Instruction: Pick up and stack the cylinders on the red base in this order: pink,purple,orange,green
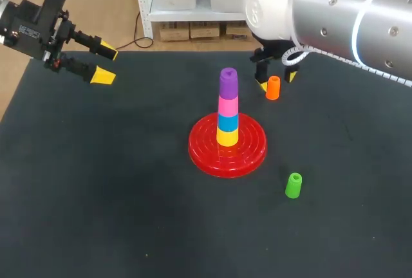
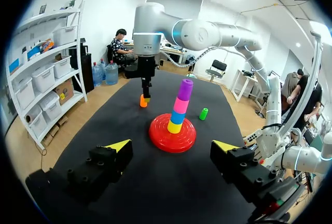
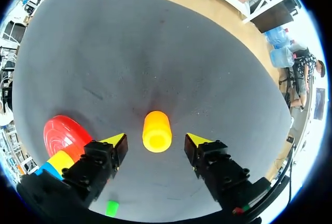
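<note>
**Markings.** A small label [image 1: 26, 30] on the housing behind the left jaws was too small to read.

**Stack.** The red base [image 1: 205, 152] lay flat near the middle of the dark surface [image 1: 96, 213]. Four cylinders stood on its centre. From the base upward they were the yellow cylinder [image 1: 226, 137], blue cylinder [image 1: 227, 123], pink cylinder [image 1: 228, 106] and purple cylinder [image 1: 228, 83]. The long axis of the stack ran vertically.

**Orange cylinder.** The orange cylinder [image 1: 273, 87] stood upright on the surface, long axis vertical. It was beyond the base and to its right, clear of the rim. The right arm [image 1: 335, 8] held the right jaws directly above it. These jaws were open, with one yellow tip [image 3: 116, 140] on each side of the cylinder. In the right wrist view a gap showed on both sides, so neither tip touched it.

**Green cylinder.** The green cylinder [image 1: 293, 185] stood upright on the surface, long axis vertical. It was on the near side of the base and to its right, apart from the rim.

**Left arm.** The left arm [image 1: 38, 17] was well apart from the base, at the far left. The left jaws were spread wide and held nothing. In the left wrist view they pointed toward the base.
</note>
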### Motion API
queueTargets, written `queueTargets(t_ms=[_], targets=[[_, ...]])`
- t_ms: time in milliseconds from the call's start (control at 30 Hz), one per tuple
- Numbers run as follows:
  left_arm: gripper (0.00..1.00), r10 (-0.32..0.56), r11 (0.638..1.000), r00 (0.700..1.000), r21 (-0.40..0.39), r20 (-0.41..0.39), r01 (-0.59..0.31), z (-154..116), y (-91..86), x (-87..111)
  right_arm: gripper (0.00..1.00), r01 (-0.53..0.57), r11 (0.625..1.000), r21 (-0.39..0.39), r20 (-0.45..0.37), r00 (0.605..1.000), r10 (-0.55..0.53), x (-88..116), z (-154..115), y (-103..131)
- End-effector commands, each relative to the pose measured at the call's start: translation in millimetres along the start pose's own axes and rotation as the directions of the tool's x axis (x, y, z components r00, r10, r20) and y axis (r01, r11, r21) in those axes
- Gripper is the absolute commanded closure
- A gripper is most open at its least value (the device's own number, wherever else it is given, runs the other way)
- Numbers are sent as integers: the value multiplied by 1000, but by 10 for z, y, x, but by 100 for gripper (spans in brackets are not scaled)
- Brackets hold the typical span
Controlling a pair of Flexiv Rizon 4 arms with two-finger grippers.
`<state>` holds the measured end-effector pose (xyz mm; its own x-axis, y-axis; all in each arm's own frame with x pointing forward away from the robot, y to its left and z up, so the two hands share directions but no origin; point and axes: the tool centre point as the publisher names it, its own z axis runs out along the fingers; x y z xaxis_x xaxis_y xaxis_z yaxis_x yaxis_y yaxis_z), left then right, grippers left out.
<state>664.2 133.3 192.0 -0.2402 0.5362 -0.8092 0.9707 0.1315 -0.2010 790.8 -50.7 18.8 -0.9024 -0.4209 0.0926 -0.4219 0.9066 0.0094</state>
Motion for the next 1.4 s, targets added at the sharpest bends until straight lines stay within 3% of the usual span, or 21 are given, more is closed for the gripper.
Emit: queueTargets(t_ms=[33,200,533,667,700,1067,1267,1400], targets=[[0,3,1000,1000,-2,4,-3,0,-4,15,34,-2,1000,3,11,1000,2,27,1,4],[0,3,1000,1000,-2,4,-3,0,-4,15,40,-1,1000,2,15,1000,1,13,-14,9],[0,3,1000,1000,-2,4,-3,0,-4,15,44,-2,1000,-2,19,1000,2,-17,-25,11],[0,3,1000,1000,-2,4,-3,0,-4,15,62,-6,1000,-18,13,1000,7,-28,-19,10],[0,3,1000,1000,-2,4,-3,0,-4,15,100,-10,1000,-25,13,1000,10,-30,-15,3],[0,3,1000,1000,-2,4,-3,0,-4,15,100,-16,1000,19,1,1000,16,-34,-141,-30],[0,3,1000,1000,-2,4,-3,0,-4,15,100,-14,998,56,-37,999,17,-14,-579,6],[0,3,1000,1000,-2,4,-3,0,-4,15,100,8,999,36,-38,999,-7,23,-1064,91]])
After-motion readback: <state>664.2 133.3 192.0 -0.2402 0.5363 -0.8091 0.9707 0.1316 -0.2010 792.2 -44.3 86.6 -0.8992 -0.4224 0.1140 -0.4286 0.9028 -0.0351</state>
